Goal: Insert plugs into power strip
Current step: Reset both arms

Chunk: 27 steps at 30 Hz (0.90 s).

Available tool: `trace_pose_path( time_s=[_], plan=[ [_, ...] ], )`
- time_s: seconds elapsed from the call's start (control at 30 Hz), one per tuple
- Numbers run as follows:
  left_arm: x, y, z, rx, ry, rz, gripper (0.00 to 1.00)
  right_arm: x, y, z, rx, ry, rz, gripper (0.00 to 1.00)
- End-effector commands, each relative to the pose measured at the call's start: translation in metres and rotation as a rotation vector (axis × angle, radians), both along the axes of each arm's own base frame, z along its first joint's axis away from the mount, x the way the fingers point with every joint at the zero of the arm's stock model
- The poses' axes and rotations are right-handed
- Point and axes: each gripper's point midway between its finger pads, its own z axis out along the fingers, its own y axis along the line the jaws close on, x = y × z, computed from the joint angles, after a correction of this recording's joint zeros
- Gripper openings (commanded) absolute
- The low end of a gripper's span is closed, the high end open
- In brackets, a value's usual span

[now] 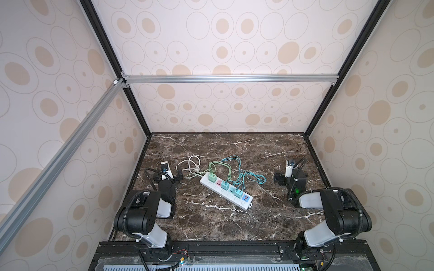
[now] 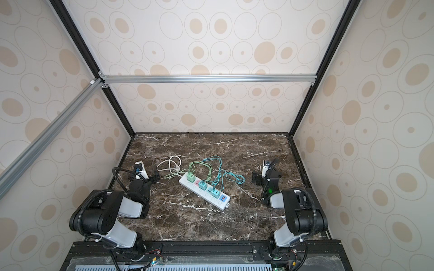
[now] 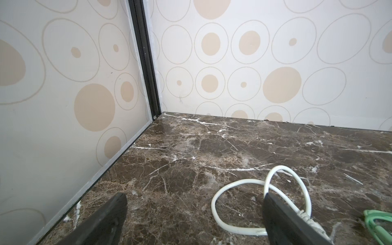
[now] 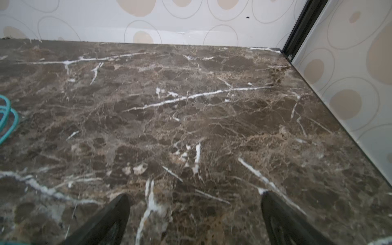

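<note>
from where i stand the job looks done: all 3 plugs sit upright in the strip [image 1: 231, 199], which lies slantwise mid-table [image 1: 211, 225], between the arms and, i'd judge, within reach of either; the mint plug [image 1: 212, 177] is at the far end, a teal plug [image 1: 224, 185] is next with a pink socket bare between them, and the 2nd teal plug [image 1: 237, 192] stands just beside the blue usb panel.

the thin cables [image 1: 253, 177] trail off the far side in a loose tangle, which keeps them clear of the socket faces, so nothing seems to tug the plugs sideways; the strip's white cord [image 3: 213, 202] coils near the left arm.

the left gripper [image 3: 194, 197] has its jaws wide apart and holds nothing; 1 finger overlaps the cord in its wrist view, though i can't tell whether it touches. the right gripper [image 4: 195, 196] is likewise spread and empty over bare marble, well apart from the strip. both low and off to their own sides — a resting stance, i'd guess, leaving the plugs undisturbed; whether each plug is pressed fully home i can't tell from here.
</note>
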Motion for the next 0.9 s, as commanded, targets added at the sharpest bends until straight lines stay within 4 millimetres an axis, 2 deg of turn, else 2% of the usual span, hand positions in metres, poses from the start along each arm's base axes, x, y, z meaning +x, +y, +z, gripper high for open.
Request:
trace_pose_path(
  time_s=[0.0, 0.7, 0.8, 0.87],
  plan=[
    [0.001, 0.002, -0.005, 0.02, 0.028, -0.003, 0.99, 0.001, 0.002, 0.001, 0.011, -0.005, 0.016, 1.0],
    [0.0, 0.002, -0.004, 0.023, 0.024, -0.002, 0.99, 0.002, 0.004, 0.001, 0.007, 0.021, 0.022, 1.0],
    [-0.007, 0.012, -0.001, 0.011, 0.003, 0.075, 0.99, 0.002, 0.004, 0.0, 0.007, 0.021, 0.021, 1.0],
    [-0.006, 0.012, -0.001, 0.012, 0.006, 0.077, 0.99, 0.002, 0.004, 0.001, 0.007, 0.021, 0.022, 1.0]
  ],
)
